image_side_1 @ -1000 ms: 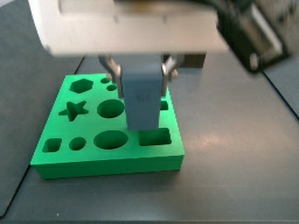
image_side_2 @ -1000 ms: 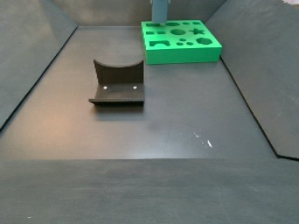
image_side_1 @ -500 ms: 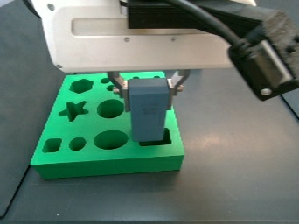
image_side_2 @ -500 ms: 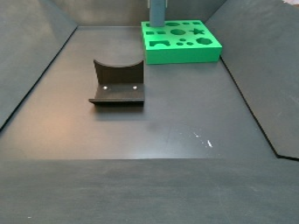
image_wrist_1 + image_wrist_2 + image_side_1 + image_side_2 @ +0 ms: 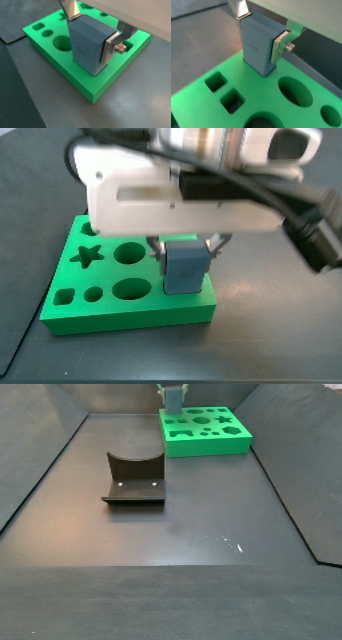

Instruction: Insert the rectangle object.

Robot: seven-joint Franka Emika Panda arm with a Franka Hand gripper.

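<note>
The rectangle object, a grey-blue block, stands upright with its lower end sunk in the rectangular hole at a corner of the green board. It shows in both wrist views and in a side view. My gripper is shut on its upper part, silver fingers pressed on two opposite sides. In a side view the gripper's white body hangs low over the board. In the far side view the gripper sits at the board's left end.
The board has star, hexagon, round and square holes. The dark fixture with a curved top stands on the dark floor, well apart from the board. Dark walls slope up around the floor.
The gripper has come down with the block: the block's lower end has gone from above the hole down into it, and less of it shows above the board.
</note>
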